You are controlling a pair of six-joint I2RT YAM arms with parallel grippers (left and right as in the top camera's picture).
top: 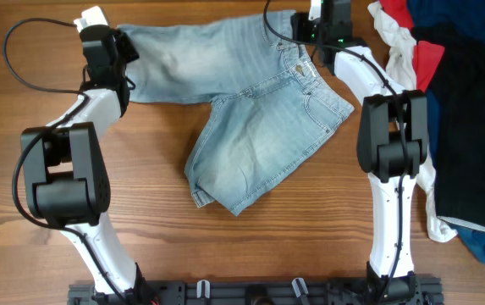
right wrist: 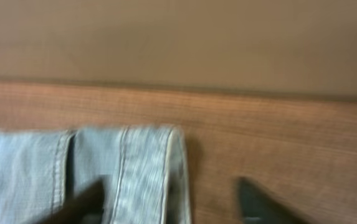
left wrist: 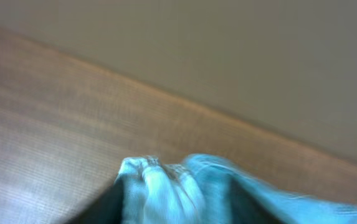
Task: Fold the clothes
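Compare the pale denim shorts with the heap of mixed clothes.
The pale blue denim shorts lie spread mid-table; the heap of white, red, navy and black clothes sits bunched at the right edge. The shorts are one garment, the heap several. Both rest on the wooden table.

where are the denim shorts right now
In the overhead view the denim shorts lie across the far middle of the table, between the left gripper and right gripper, with the pile of other clothes to their right.
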